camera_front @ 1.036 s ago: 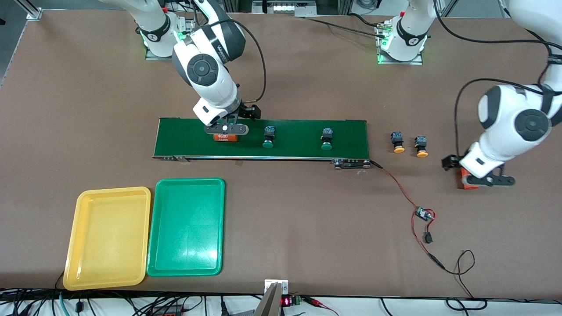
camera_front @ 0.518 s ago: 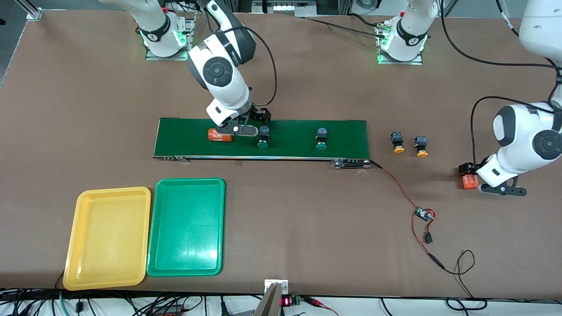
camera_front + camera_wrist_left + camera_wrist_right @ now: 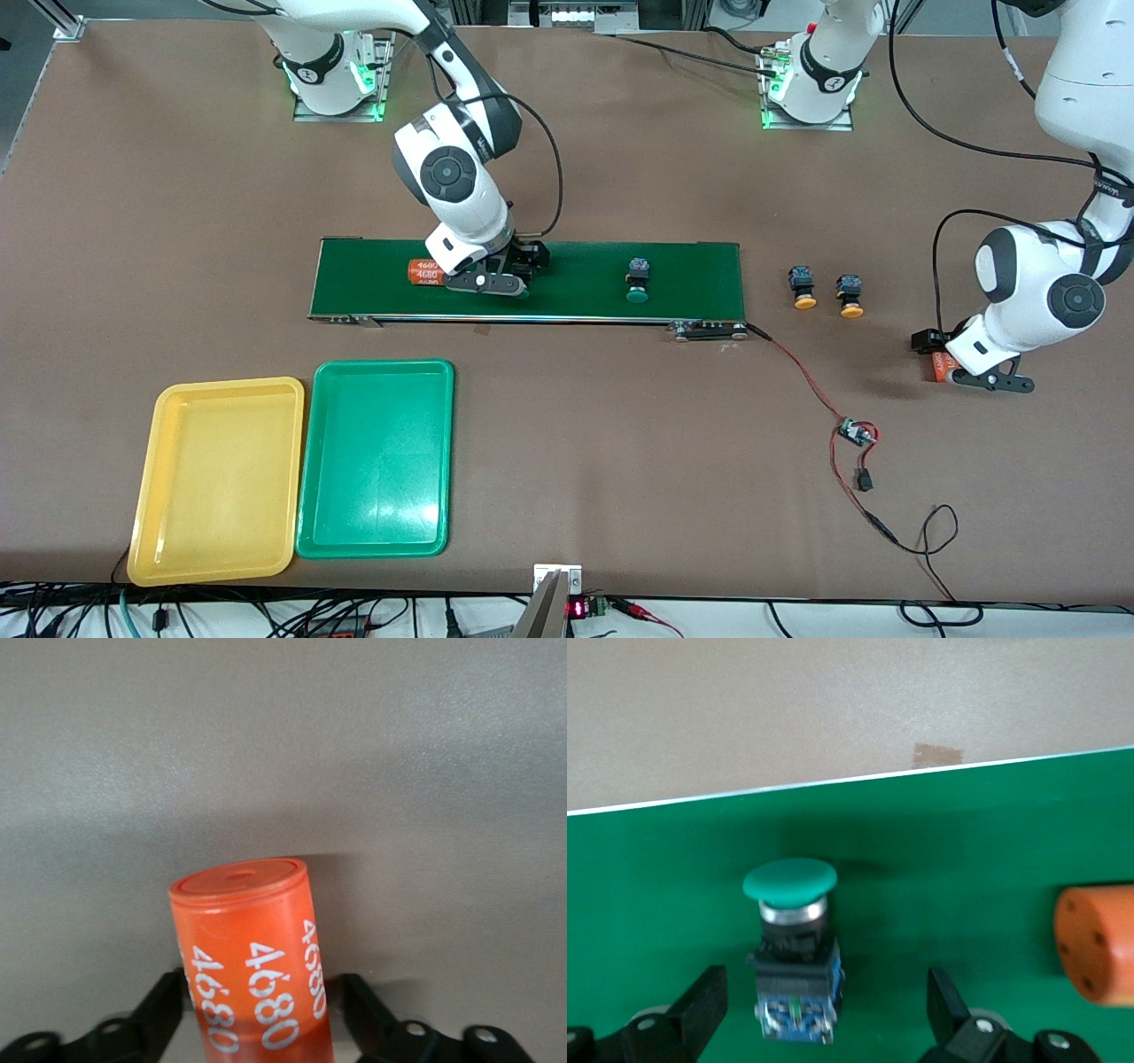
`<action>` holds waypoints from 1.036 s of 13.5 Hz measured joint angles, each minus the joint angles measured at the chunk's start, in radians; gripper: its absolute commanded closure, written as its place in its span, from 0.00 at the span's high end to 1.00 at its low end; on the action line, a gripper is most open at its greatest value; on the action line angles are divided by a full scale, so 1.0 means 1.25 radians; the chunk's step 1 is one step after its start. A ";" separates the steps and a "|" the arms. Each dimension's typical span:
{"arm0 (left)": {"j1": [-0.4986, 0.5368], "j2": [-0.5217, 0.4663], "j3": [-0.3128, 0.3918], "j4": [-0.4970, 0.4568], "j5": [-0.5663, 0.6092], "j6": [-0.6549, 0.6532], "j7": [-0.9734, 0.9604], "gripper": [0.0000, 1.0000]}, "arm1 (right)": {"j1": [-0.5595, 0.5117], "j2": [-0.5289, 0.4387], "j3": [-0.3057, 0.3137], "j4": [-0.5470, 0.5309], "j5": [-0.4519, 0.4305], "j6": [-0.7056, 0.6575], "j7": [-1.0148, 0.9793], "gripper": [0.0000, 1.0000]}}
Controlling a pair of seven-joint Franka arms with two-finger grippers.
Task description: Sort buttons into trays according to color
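I am watching the right hand hanging low over the long dark-green conveyor belt in the middle band of the front view. Its fingers are standing wide apart on either side of a small push-button switch with a round green cap, and they are not touching it. That switch is lying on the belt. A fat orange cylinder with white digits is lying on the belt just beside the hand, toward the right arm's end.

A second green-capped push-button switch is sitting farther along the belt, toward the left arm's end. Two push-button switches with round orange-yellow caps are sitting side by side on the brown worktop, just off that end of the belt.

The left hand is sitting low at the worktop, at the left arm's end of the front view. It is straddling another orange cylinder with white digits, and I cannot tell whether it is gripping it.

The shallow yellow plastic tray and the shallow green plastic tray are lying side by side in the lower part of the front view, at the right arm's end. Neither is holding a switch.
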 measured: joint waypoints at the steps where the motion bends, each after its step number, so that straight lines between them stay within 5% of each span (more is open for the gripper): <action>1: 0.000 -0.004 -0.001 0.001 -0.002 -0.009 -0.009 0.18 | 0.000 0.008 0.000 0.000 0.000 0.010 0.000 0.79; 3: 0.000 -0.017 -0.004 0.003 -0.004 -0.049 -0.019 0.13 | 0.000 0.015 0.000 0.000 0.000 0.017 0.000 0.39; 5: 0.000 -0.039 -0.016 0.006 -0.005 -0.086 -0.025 0.11 | 0.000 0.015 -0.003 0.003 0.000 0.017 0.000 0.14; 14: -0.006 -0.161 -0.213 0.018 -0.005 -0.260 -0.016 0.11 | -0.032 -0.024 -0.105 0.106 -0.006 -0.022 -0.181 0.12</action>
